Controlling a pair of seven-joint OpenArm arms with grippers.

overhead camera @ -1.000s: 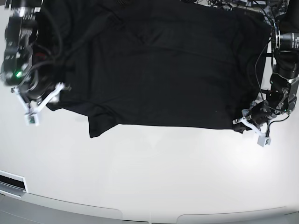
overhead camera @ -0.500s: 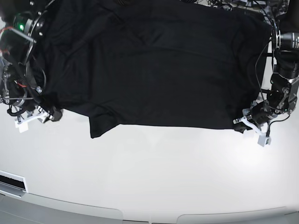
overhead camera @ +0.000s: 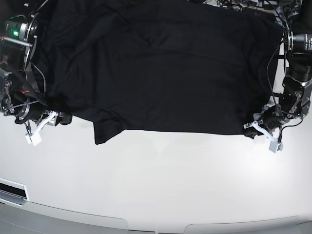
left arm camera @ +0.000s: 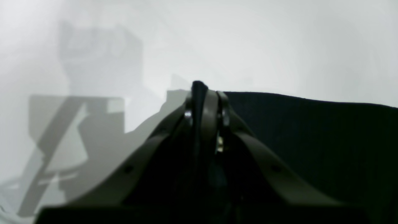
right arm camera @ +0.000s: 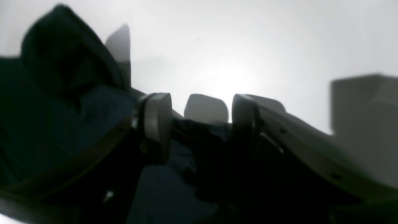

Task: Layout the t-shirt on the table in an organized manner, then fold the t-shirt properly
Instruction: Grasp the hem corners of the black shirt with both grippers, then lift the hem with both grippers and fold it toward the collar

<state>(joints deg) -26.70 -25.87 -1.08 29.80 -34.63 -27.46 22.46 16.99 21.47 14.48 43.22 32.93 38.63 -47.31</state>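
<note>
The black t-shirt [overhead camera: 161, 68] lies spread over the far half of the white table [overhead camera: 161, 180], with a sleeve flap hanging toward the front left. At the shirt's right front corner, my left gripper [overhead camera: 253, 129] is shut on the fabric. In the left wrist view the left gripper [left arm camera: 203, 102] pinches a thin black fold, and the t-shirt [left arm camera: 311, 140] stretches away to the right. My right gripper [overhead camera: 48, 122] sits at the shirt's left edge. Its fingers [right arm camera: 155, 124] stand apart in the right wrist view, with dark t-shirt [right arm camera: 62, 124] cloth bunched beside and between them.
Cables and gear [overhead camera: 234, 5] crowd the far right edge behind the shirt. A dark slot [overhead camera: 12, 187] sits at the front left. The table's curved front rim [overhead camera: 156, 225] runs along the bottom of the base view.
The right arm swung back and lowered, bringing its open gripper down against the shirt's left edge. The left gripper stayed shut on the right corner, unmoved.
</note>
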